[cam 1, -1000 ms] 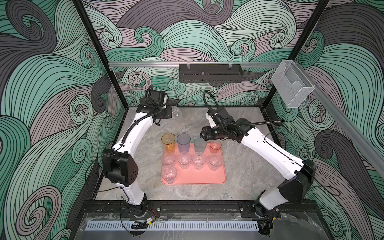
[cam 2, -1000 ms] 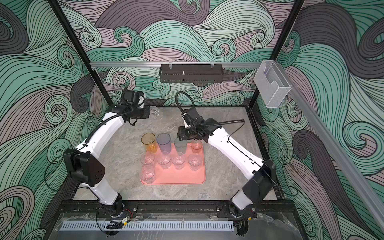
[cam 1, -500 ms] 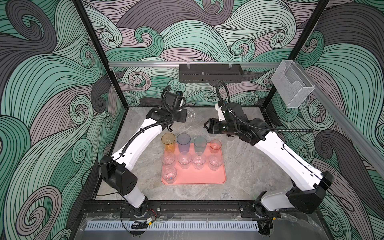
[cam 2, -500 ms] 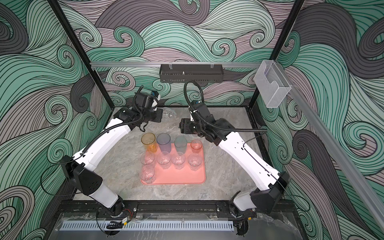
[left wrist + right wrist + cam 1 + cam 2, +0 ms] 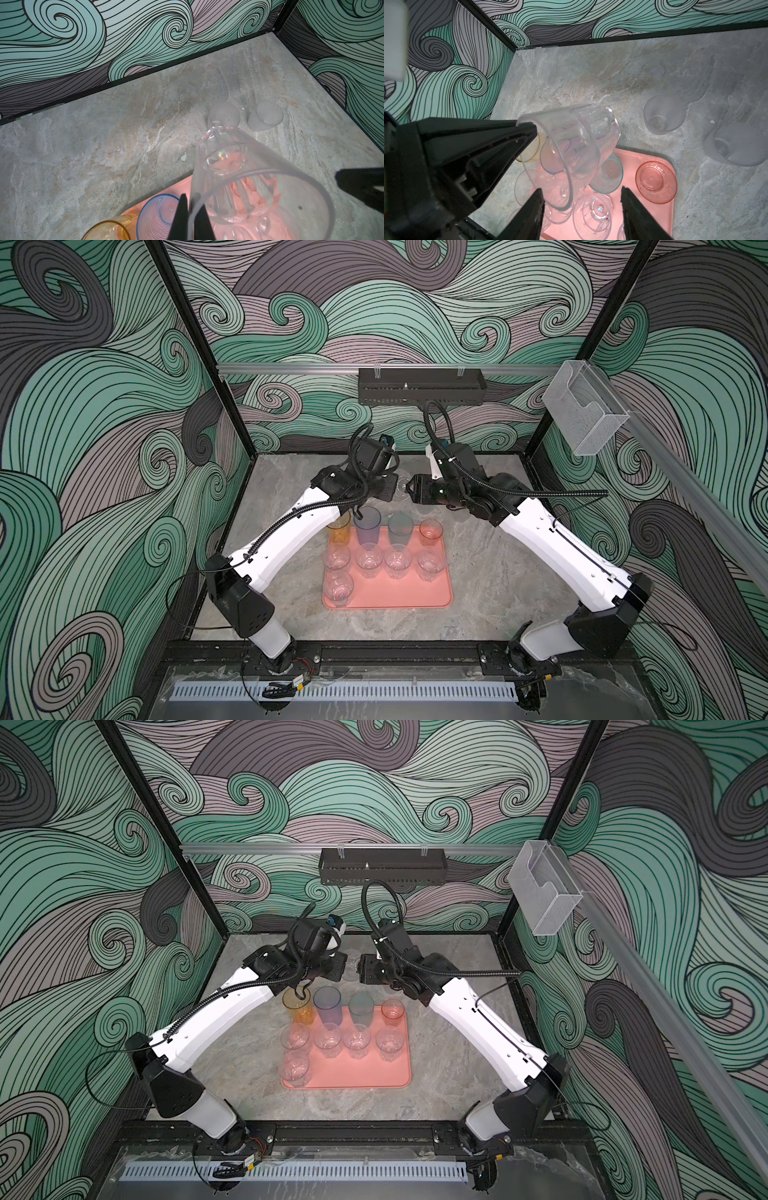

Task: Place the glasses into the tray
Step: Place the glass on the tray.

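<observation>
My left gripper (image 5: 190,216) is clamped on the rim wall of one clear glass (image 5: 249,176), holding it tilted in the air just past the tray's (image 5: 399,597) far edge. My right gripper (image 5: 581,189) stands open beside it, empty. It's a thin rim pinch — one nudge from those jaws and the glass likely drops onto the tall glasses (image 5: 368,524) below.

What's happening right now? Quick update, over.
Left hand pinches a clear glass by the rim, aloft. Right hand open, facing it. Two frosted glasses on the table.
</observation>
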